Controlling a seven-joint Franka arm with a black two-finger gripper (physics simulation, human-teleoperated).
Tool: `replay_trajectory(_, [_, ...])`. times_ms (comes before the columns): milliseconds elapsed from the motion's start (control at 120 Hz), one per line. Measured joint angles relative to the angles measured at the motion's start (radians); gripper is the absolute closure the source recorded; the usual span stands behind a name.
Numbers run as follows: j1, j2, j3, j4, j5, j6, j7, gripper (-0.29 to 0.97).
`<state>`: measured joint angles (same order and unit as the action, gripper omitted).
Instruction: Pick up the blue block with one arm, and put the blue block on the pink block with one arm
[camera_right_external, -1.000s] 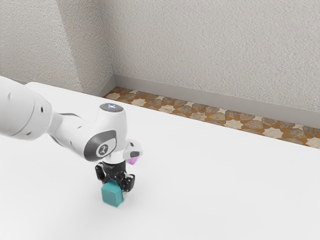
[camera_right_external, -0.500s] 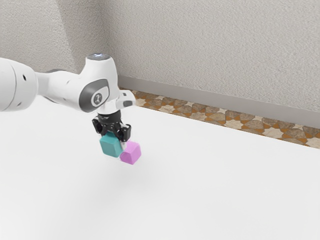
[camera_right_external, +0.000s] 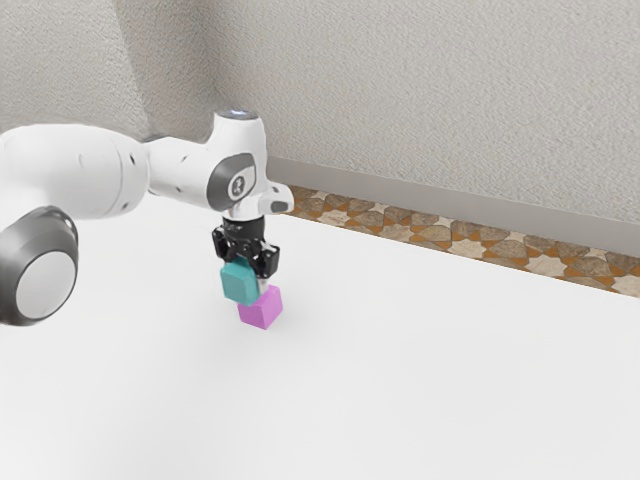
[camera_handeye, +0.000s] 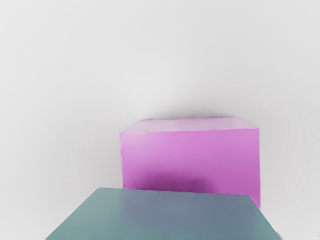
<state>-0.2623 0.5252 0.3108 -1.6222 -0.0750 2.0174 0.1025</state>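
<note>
My gripper (camera_right_external: 246, 266) clamps blue block (camera_right_external: 237, 284), just above pink block (camera_right_external: 261, 309), toward tabletop (camera_right_external: 420, 360) far edge. Risk, I judge: blue sits off-centre; released so, it could tip off pink.

a white table (camera_right_external: 450, 360), patterned floor (camera_right_external: 450, 235) and textured wall (camera_right_external: 450, 90).

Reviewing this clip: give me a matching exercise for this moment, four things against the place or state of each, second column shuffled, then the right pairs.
Things:
1. blue block
2. pink block
3. gripper
4. patterned floor

Places or states:
A. resting on the white table
B. shut on a block, pointing down
C. strip along the foot of the wall
D. held off the table, just over another block

Pairs: 1-D, 2-A, 3-B, 4-C
</note>
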Motion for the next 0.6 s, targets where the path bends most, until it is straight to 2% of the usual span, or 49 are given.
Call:
replay_trajectory(467, [0.027,0.085,-0.035,0.119,-0.008,-0.037,0.075,0.31])
replay_trajectory(600, [0.025,0.097,-0.039,0.130,-0.011,-0.040,0.089,0.21])
